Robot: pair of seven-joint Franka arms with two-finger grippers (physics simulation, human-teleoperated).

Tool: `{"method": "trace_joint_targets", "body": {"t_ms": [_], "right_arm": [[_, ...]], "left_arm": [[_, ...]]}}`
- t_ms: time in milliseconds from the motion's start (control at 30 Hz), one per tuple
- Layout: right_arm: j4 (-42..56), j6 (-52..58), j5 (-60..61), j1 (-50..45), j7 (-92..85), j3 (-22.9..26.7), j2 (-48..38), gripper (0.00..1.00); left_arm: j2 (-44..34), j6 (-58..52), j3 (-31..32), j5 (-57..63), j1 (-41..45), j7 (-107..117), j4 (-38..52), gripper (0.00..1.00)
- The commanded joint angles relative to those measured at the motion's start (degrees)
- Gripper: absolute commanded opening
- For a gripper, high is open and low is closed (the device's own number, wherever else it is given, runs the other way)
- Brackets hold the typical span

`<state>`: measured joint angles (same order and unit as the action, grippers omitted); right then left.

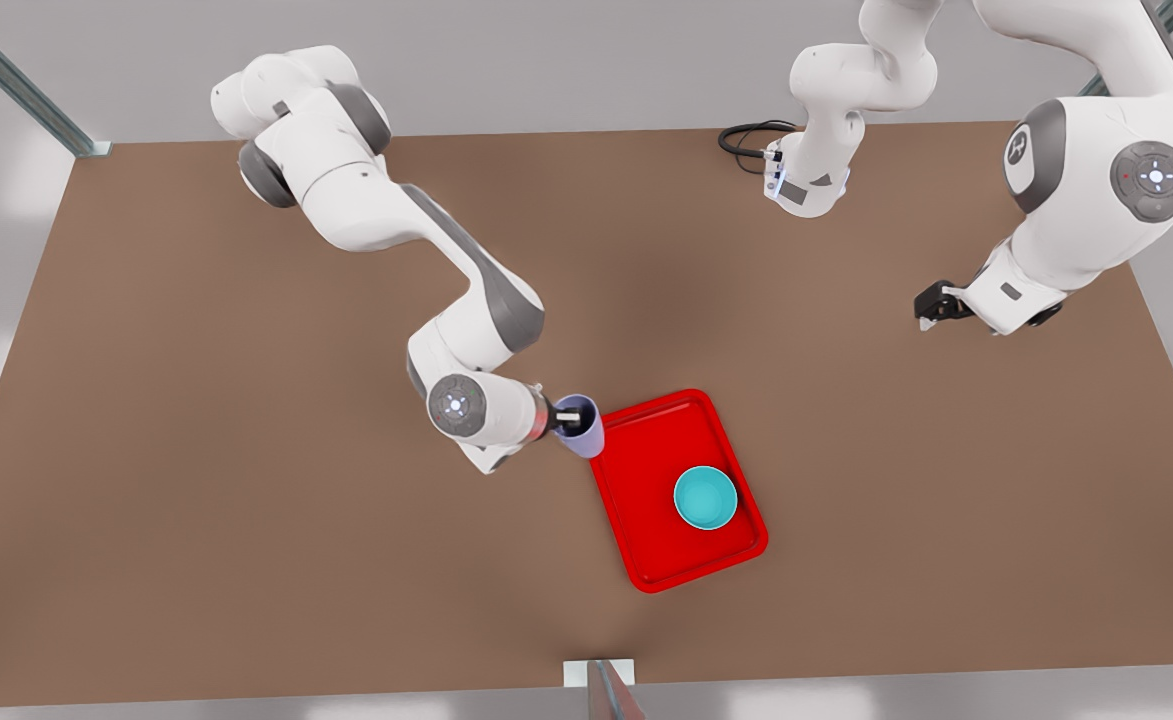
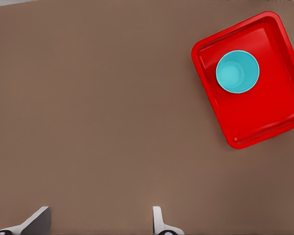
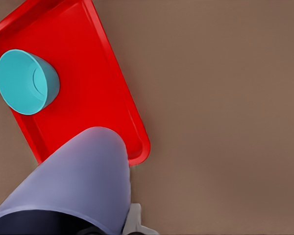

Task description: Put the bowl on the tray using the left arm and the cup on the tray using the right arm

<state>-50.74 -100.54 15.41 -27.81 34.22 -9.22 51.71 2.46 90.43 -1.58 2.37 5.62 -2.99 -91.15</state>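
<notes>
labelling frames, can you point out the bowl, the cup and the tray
bowl [image 1: 705, 497], front view, its teal inside.
cup [image 3: 83, 176], right wrist view, its lavender outer wall.
tray [image 1: 646, 470], front view, bare red floor.

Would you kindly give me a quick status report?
Right gripper shut on cup, at the tray edge. Left gripper open, waiting far off. Bowl already on tray. Nothing blocking.

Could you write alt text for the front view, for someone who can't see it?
The right claw holds a lavender cup at the edge of a red tray where a teal bowl already sits. The left claw waits apart, open.
</notes>
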Motion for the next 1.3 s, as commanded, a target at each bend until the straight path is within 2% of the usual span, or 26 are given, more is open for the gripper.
{"method": "trace_joint_targets", "body": {"t_ms": [0,133,167,200,433,867,900,933,1033,1267], "right_arm": [[1.4,0.2,-0.5,-0.2,1.1,0.0,0.9,0.21],[4.7,-2.0,3.2,-1.8,6.5,-0.2,3.9,0.21],[6.3,-2.2,3.4,-5.0,6.7,2.6,5.1,0.21],[7.6,-2.2,3.5,-5.4,6.7,3.0,6.6,0.21],[7.8,-0.5,3.5,-5.8,7.4,2.7,10.4,0.21],[12.9,-5.0,2.8,-7.9,7.6,3.1,17.3,0.21],[12.9,-5.3,2.8,-7.9,7.6,3.1,17.4,0.26],[12.9,-5.3,2.8,-7.9,7.6,3.1,17.4,0.35],[12.9,-6.8,2.6,-8.0,7.7,3.1,17.7,0.99],[13.1,-7.6,1.8,-8.8,7.7,3.1,17.7,1.0]], "left_arm": [[0.1,0.2,0.0,-0.3,0.2,0.0,0.2,1.0],[0.0,-0.2,-0.1,-0.3,0.2,0.4,0.3,1.0],[0.0,-0.2,-0.1,-0.3,0.2,0.1,0.3,1.0],[0.1,-0.2,-0.1,-0.3,0.2,0.0,0.2,1.0],[0.4,-0.3,-0.1,-0.3,0.2,-0.1,0.2,1.0],[0.4,-0.5,-0.1,-0.3,0.2,-0.1,0.2,1.0],[0.4,-0.4,-0.1,-0.3,0.2,-0.1,0.2,1.0],[0.4,-0.4,-0.1,-0.3,0.2,-0.1,0.2,1.0],[0.4,-0.4,-0.1,-0.3,0.2,-0.1,0.2,1.0],[0.4,-0.3,-0.1,-0.3,0.2,-0.1,0.2,1.0]]}}
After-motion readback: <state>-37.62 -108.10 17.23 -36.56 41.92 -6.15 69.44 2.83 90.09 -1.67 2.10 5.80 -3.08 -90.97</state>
